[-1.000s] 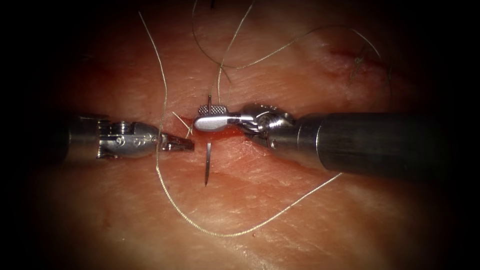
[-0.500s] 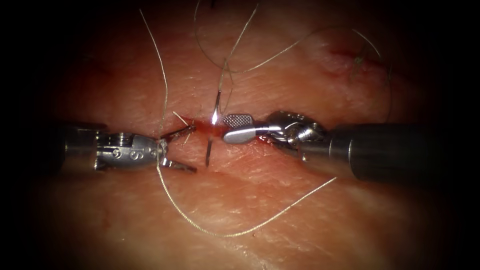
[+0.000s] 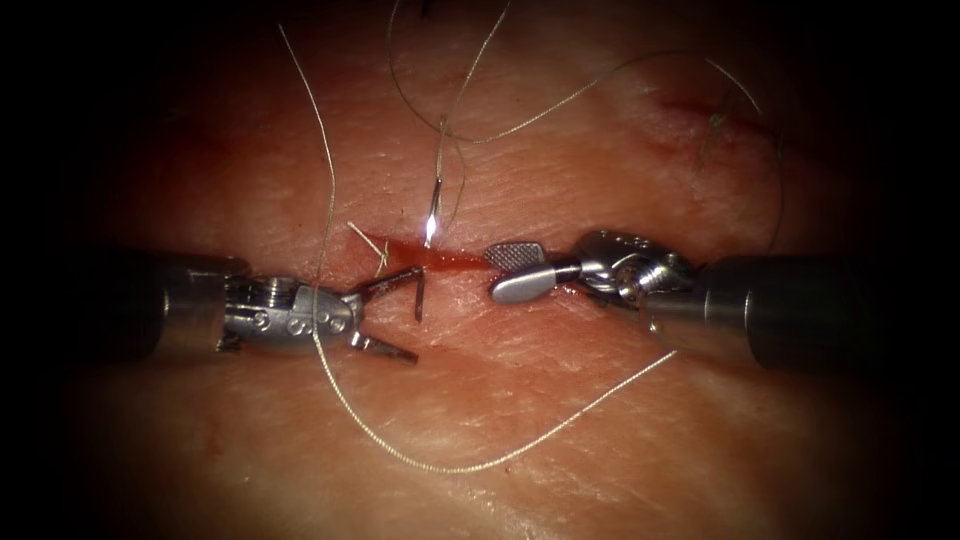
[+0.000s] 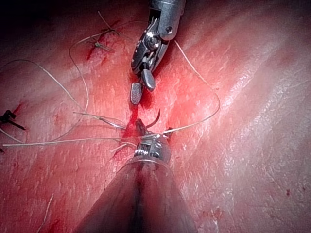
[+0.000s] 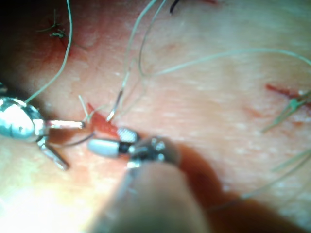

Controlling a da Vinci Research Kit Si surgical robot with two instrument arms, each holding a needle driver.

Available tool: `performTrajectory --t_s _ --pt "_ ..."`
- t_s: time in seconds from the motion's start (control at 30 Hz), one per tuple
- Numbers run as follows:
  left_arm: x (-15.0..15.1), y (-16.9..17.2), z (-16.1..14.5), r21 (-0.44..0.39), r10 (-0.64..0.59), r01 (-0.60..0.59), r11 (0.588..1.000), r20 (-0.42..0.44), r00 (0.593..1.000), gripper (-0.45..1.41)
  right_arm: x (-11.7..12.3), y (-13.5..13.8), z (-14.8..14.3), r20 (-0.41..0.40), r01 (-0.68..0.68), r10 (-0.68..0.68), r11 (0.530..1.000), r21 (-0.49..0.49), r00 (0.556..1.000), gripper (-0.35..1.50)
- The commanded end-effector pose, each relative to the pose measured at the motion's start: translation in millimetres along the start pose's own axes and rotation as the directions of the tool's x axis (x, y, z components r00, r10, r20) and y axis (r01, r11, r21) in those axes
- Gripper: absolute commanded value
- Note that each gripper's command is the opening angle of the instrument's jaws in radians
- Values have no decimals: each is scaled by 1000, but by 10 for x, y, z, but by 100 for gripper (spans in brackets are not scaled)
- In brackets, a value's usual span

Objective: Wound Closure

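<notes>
Left tool (image 3: 385, 315): jaws spread wide, upper jaw beside the needle's lower end, nothing gripped; moved in toward the cut over the last second, jaws opened on the way.
Right tool (image 3: 520, 270): jaws parted, holding nothing; had the needle about mid-curve 1.0 s ago, since let go and drawn back to the right of the cut.
Needle (image 3: 433, 215): standing in the tissue across the cut, swaged end up above it with a bright glint, the other end showing below the cut (image 3: 419, 297) just by the left tool's upper jaw; middle of the curve buried in the cut.
Thread (image 3: 440, 465): runs up from the needle's swaged end, loops over the upper tissue, and sweeps in 1 long arc across the lower tissue toward the right tool's shaft; a strand crosses over the left tool's body.
Tissue (image 3: 560, 420): cut (image 3: 440, 258) lying roughly level between the 2 tools, wet with red fluid; short cut ends of thread (image 3: 365, 240) at its left end, and a knotted stitch (image 3: 718, 122) far up on the right.
Progress: judged mid-stitch; needle set through both lips, released by the right tool, not yet taken up by the left. Left to do: needle out, thread through, knot tied, ends cut.
Other view: in the left wrist view the needle (image 4: 153, 119) curves up beside the left tool (image 4: 146, 131).
</notes>
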Motion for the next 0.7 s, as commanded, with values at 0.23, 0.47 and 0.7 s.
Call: performTrajectory --t_s 0.23,0.47,0.7 --pt "-3 -7 16 -1 -5 5 1000 -3 1000 22 -9 1 -3 -2 2 -2 1000 -6 1000 130" --pt "-2 -5 3 -86 -181 176 981 -51 982 -45 -18 -1 1 -3 7 -7 1000 -9 1000 128" --pt "27 2 -23 -284 -444 386 878 -181 878 -45 -27 -1 5 0 14 -14 1000 -9 1000 128"
